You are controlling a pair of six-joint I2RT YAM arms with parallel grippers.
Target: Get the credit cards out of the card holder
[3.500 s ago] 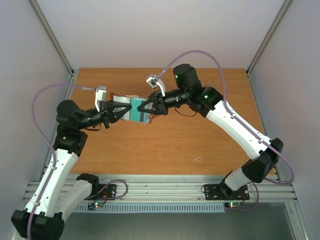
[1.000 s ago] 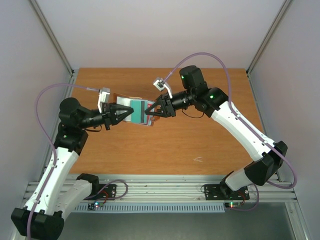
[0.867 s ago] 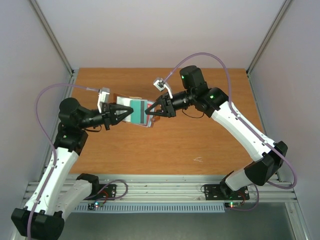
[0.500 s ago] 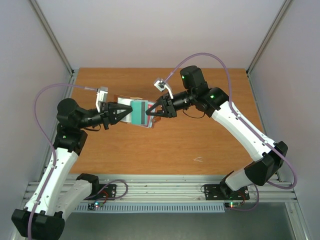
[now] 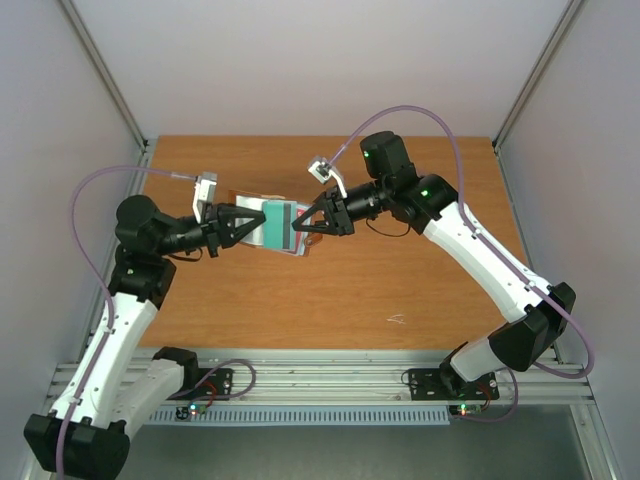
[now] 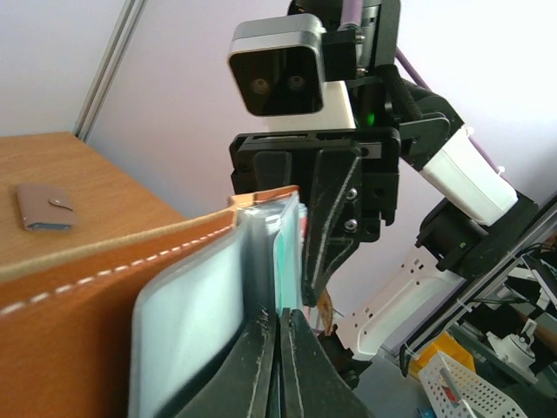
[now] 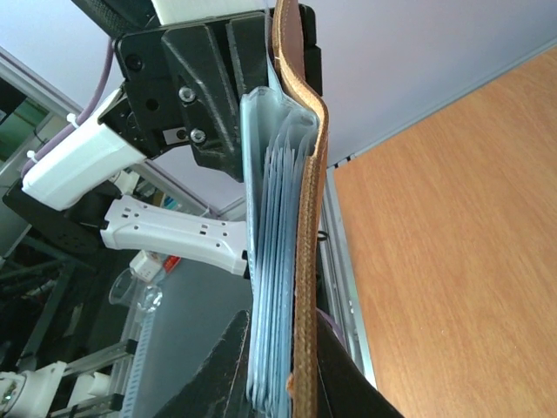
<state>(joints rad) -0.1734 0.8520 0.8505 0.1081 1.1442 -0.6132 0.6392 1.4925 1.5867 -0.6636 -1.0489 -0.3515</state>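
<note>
Partly hidden, card holder (image 5: 278, 233), pinched by left tool (image 5: 261, 222), right tool (image 5: 297, 227).

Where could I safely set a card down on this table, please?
Freest is the bare table stretch between left arm and right arm, nearer than the card holder; also the back right corner. Crowded: mid-table, where left gripper and right gripper both clamp the card holder.

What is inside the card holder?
Stacked clear sleeves sit inside the brown holder, and a teal card shows through one. Any cards in the other sleeves are mostly hidden, as those sleeves are seen mostly edge-on.
</note>
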